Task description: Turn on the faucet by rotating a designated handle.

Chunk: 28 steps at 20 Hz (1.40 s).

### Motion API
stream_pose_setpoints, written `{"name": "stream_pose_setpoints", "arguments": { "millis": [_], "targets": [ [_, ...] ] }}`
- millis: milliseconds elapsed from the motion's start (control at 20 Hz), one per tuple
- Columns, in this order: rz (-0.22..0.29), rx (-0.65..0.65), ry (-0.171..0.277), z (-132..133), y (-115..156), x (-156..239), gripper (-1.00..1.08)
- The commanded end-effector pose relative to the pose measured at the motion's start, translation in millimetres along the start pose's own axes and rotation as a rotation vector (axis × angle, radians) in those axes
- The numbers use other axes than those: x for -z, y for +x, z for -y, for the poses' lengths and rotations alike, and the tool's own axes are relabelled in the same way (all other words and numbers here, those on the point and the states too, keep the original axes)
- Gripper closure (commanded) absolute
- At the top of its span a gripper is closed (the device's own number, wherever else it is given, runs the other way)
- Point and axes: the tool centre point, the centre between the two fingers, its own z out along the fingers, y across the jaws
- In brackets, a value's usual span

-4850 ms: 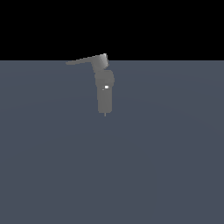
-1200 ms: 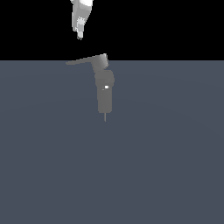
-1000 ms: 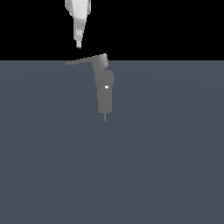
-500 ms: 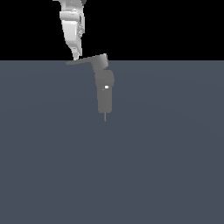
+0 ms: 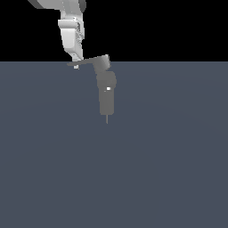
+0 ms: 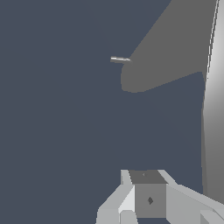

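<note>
Faucet (image 5: 107,95) of flat matte grey stands out against a plain slate-blue ground (image 5: 169,169), an upright rounded block with a tiny white spot on its face and a thin pin at its lower tip. An angular head block caps it, and from that block the handle (image 5: 87,62) runs off toward the exterior view's left as a long, thin, flat bar narrowing to a point.

Glossy white and boxy, the robot arm comes down from above the faucet, its upper links cut off by the frame edge. The gripper (image 5: 76,63) sits at the far, pointed end of the handle, overlapping it in the exterior view; whether it touches the bar cannot be told. Its fingers merge into one pale shape there, and the wrist view shows the grey-white gripper fingers only unclearly, so I cannot tell whether the jaws are spread or pressed together.

In the wrist view the faucet (image 6: 166,52) appears as a broad grey wedge with its pin, and the handle (image 6: 214,109) as a pale bar, both cut off at the frame edge.
</note>
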Motion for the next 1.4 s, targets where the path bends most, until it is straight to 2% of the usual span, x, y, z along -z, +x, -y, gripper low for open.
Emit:
{"name": "stream_pose_setpoints", "arguments": {
  "millis": [0, 1350],
  "targets": [
    [0.000, -0.002, 0.001, 0.3, 0.1, 0.2, 1.08],
    [0.000, -0.001, 0.000, -45.1, -1.8, -0.3, 1.08]
  ]
}}
